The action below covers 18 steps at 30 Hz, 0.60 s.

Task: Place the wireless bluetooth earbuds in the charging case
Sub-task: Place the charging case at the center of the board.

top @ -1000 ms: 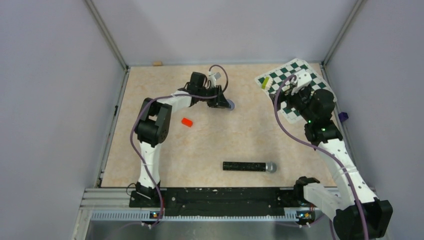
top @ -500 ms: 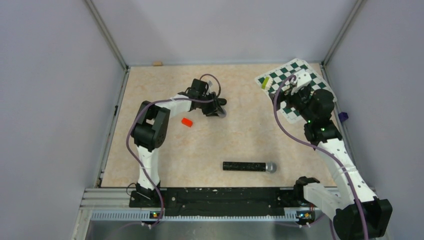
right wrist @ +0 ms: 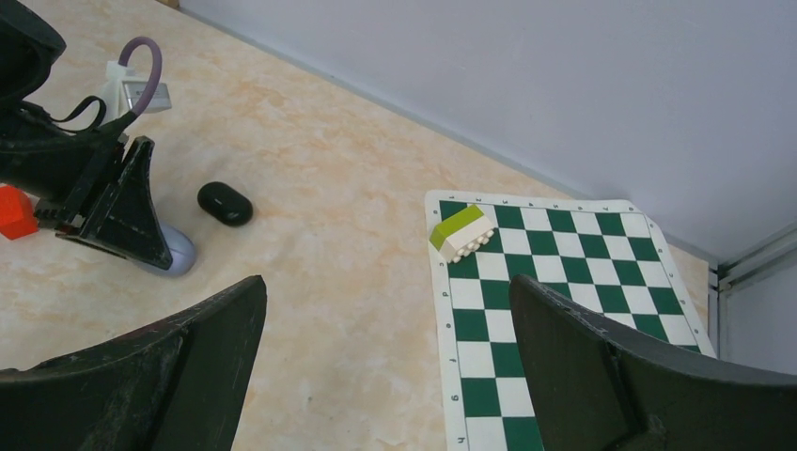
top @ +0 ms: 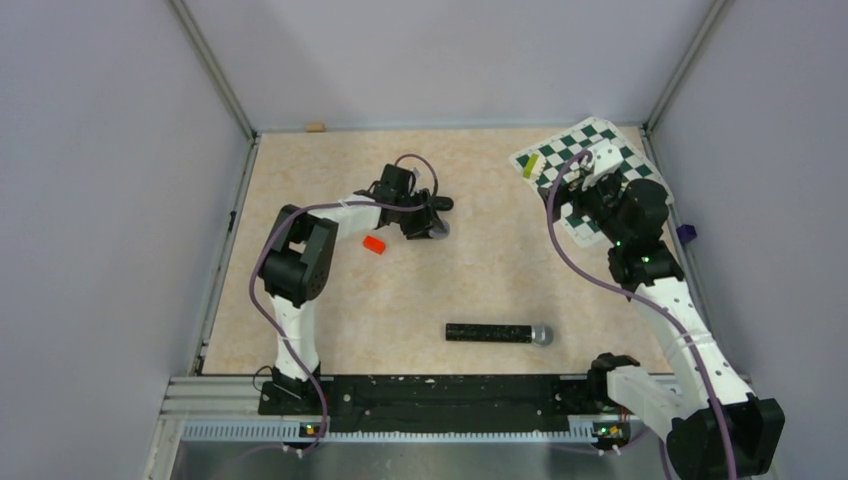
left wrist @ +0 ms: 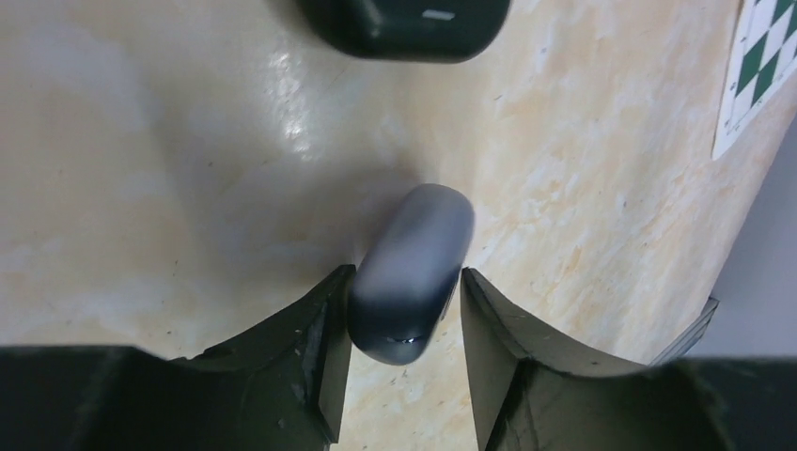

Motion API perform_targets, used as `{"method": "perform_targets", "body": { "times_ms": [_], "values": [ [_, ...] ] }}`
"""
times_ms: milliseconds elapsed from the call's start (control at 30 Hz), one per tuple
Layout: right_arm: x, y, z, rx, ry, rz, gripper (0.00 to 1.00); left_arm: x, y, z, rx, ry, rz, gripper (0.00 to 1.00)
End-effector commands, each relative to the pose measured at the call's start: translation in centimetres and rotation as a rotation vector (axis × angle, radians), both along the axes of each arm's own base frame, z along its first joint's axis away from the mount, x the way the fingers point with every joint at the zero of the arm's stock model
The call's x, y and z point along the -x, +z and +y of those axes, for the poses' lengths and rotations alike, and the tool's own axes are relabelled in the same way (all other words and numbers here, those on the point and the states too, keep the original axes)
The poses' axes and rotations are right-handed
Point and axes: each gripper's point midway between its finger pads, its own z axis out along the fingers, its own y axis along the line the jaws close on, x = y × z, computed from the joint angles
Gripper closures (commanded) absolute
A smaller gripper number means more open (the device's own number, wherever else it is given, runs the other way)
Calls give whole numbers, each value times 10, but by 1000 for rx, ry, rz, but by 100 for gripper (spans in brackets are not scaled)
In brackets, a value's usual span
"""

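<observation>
The charging case (top: 441, 203), a small glossy black oval pod, lies shut on the table just beyond my left gripper (top: 428, 226). It also shows at the top edge of the left wrist view (left wrist: 404, 23) and in the right wrist view (right wrist: 225, 203). My left gripper (left wrist: 406, 277) is opening around the round grey-blue disc (left wrist: 411, 272), edge-on low over the table. The disc also shows in the top view (top: 438, 229) and the right wrist view (right wrist: 172, 254). My right gripper (right wrist: 385, 291) is open and empty above the chessboard's edge (top: 590, 178). The earbuds are out of view.
A red block (top: 374, 244) lies left of the left gripper. A long black microphone (top: 498, 333) lies near the front middle. A green-and-white chessboard (top: 570, 150) sits at the back right with a green-white brick (right wrist: 462, 232) on it.
My left gripper has drawn back toward the near left with the grey-blue disc, uncovering the black case. The right arm has not moved.
</observation>
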Motion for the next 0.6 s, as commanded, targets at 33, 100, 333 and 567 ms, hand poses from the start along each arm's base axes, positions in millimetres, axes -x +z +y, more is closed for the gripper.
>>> {"method": "perform_targets", "body": {
  "times_ms": [33,100,333,567],
  "values": [
    [1,17,0,-6,-1,-65,1,5,8,2,-3,14,-14,38],
    [1,17,0,-5,0,-65,1,5,7,3,-4,12,-14,30],
    [2,18,-1,-5,-4,-69,1,6,5,5,-23,9,-16,2],
    [2,19,-1,-7,-2,-70,1,-2,13,17,-102,3,-67,1]
  ]
}}
